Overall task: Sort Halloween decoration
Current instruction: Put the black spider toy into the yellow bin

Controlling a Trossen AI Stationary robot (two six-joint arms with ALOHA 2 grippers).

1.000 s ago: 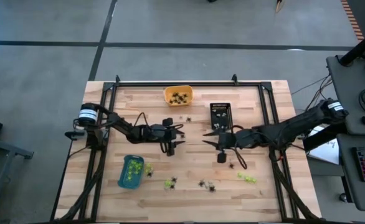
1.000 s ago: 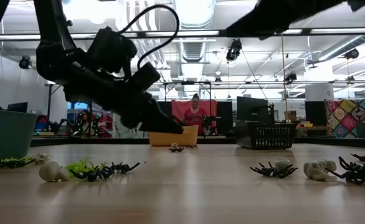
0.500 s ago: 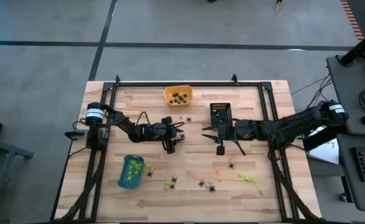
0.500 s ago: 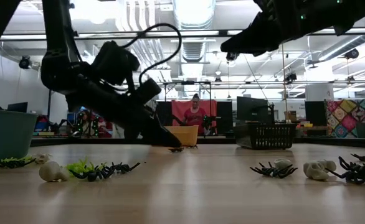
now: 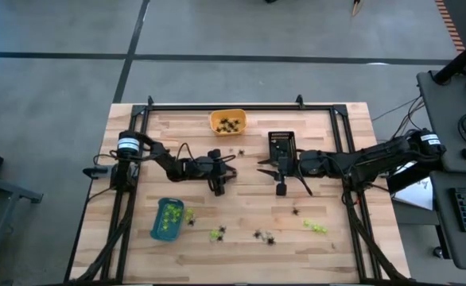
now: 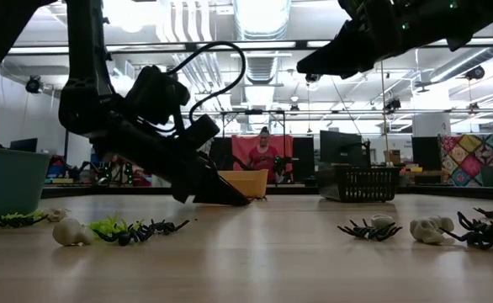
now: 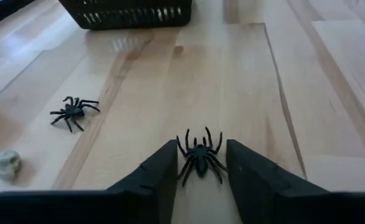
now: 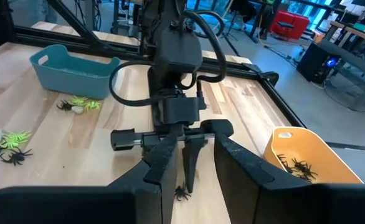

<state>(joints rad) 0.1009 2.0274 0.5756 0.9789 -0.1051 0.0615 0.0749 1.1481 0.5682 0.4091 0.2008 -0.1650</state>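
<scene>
Left gripper (image 7: 200,167) had dropped to tabletop, fingers closing around small black plastic spider (image 7: 199,155) mid-table, grasp unconfirmed; right gripper (image 5: 281,189) had drifted toward black mesh tray (image 5: 280,144), hovering, apparently empty-handed, part-open

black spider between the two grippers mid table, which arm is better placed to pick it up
Left. The left gripper is down at the table with the black spider between its fingers, while the right gripper hangs raised above the table.
</scene>
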